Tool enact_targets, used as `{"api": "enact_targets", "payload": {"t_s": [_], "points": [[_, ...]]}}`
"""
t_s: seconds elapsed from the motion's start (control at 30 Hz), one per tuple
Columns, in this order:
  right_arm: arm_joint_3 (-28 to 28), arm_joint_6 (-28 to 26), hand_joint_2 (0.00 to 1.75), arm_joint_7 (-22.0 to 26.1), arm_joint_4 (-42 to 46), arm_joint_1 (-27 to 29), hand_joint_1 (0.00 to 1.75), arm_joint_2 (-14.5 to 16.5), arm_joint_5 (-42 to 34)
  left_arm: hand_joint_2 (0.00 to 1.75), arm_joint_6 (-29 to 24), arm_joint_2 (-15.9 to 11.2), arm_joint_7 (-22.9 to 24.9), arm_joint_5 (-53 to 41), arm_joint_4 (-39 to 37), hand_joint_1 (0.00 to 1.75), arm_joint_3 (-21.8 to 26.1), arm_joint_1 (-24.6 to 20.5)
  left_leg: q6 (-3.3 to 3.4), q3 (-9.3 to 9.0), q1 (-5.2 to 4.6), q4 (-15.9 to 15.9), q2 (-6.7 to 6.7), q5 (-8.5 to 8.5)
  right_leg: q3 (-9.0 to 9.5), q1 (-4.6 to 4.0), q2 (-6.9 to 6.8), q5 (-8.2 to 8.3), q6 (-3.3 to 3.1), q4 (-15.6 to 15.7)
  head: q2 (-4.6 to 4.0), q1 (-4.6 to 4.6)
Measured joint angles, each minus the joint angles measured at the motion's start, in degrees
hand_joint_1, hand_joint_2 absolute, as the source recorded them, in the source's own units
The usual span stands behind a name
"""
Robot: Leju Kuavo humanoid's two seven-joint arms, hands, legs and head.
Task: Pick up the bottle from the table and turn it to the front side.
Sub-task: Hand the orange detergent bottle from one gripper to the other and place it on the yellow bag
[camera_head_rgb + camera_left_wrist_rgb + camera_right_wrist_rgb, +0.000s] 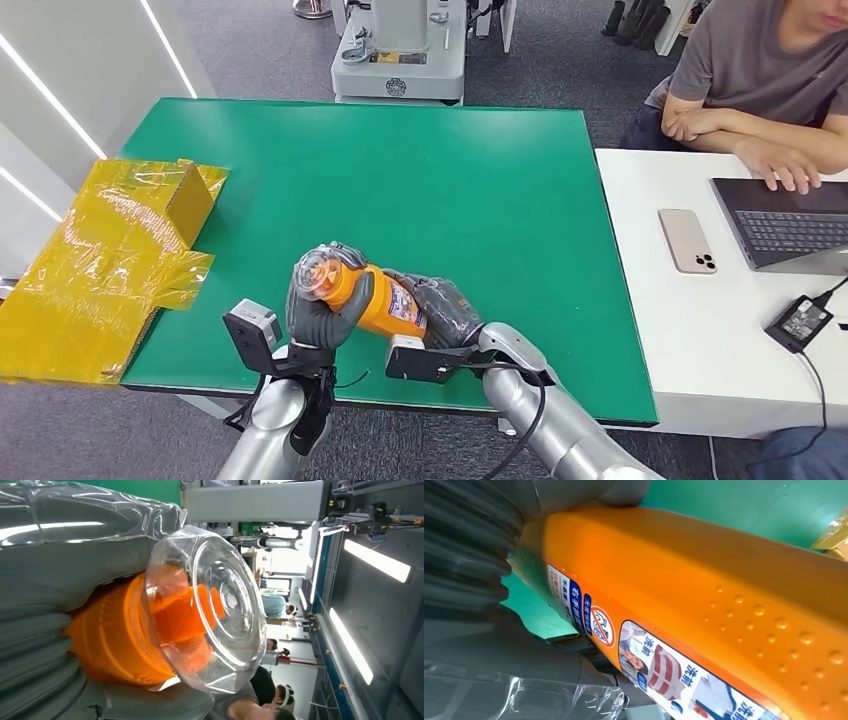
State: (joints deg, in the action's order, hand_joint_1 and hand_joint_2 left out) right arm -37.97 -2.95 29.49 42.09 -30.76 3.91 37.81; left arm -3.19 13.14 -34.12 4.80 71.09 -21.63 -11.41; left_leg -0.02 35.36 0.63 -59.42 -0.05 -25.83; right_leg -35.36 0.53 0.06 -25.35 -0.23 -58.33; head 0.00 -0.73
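- The left robot hand [322,305] was wrapped around the cap end of the bottle [385,300], its grey fingers [300,290] curled close under the clear cap [322,272]; in the left wrist view the clear cap [210,610] stood out past the ribbed cover, with the orange neck inside it.
- The right robot hand [440,305] was closed on the other end, the base, so that the bottle was carried between both hands.
- I judged this two-hand hold to serve the turning: with each end gripped, one hand could let go and take a new grip while the other kept the bottle.
- The bottle was steeply tilted, cap end up, lifted above the near edge of the green counter [450,160], its cap toward the robot's left.
- In the right wrist view a label [639,650] with small pictures and text ran along the orange body, so the printed side faced the right arm; whether this was the front side I could not tell.
- Farther out, yellow wrapped cardboard [110,260] lay at the left edge of the counter, well apart from the bottle.
- On the white side desk [650,330] were a phone [687,240] and a laptop [790,225], and a person [760,70] sat there.
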Motion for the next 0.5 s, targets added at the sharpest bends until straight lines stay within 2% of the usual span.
{"api": "enact_targets", "payload": {"t_s": [0.03, 0.13, 0.17, 0.5], "points": [[0.0, -0.2, 1.75, 0.0, 0.0, 0.0, 1.69, 0.0, 0.0, 1.75, 0.0, 0.0, 0.0, 0.0, 0.0, 1.75, 0.0, -0.1, 0.0, 0.0, 0.0, 0.0, 0.0, 0.0, 0.0, 0.0, 0.0, 0.0, 0.0, 0.0, 0.0, 0.0], [0.2, -1.0, 1.75, 0.0, 0.3, 0.1, 0.38, 0.0, -0.3, 1.75, 0.1, 0.2, 0.0, -0.1, 0.0, 1.75, 0.1, -0.2, 0.0, 0.0, 0.0, 0.0, 0.0, 0.0, 0.0, 0.0, 0.0, 0.0, 0.0, 0.0, 0.0, 0.0], [0.4, -1.3, 1.75, 0.0, 0.4, 0.2, 0.0, 0.0, -0.5, 1.75, 0.1, 0.3, 0.0, -0.1, 0.0, 1.75, 0.1, -0.3, 0.0, 0.01, 0.0, 0.0, 0.0, 0.0, 0.0, 0.0, 0.0, 0.0, 0.0, 0.0, 0.0, 0.0], [4.3, -4.9, 1.75, -0.5, 7.5, 4.1, 0.0, 0.7, -9.8, 1.75, -0.6, 0.3, 0.0, -0.7, 0.0, 1.75, 1.5, -0.8, 0.0, 0.04, 0.0, 0.0, -0.03, 0.0, 0.0, 0.0, -0.04, -0.01, 0.0, 0.0, 0.0, 0.01]]}}
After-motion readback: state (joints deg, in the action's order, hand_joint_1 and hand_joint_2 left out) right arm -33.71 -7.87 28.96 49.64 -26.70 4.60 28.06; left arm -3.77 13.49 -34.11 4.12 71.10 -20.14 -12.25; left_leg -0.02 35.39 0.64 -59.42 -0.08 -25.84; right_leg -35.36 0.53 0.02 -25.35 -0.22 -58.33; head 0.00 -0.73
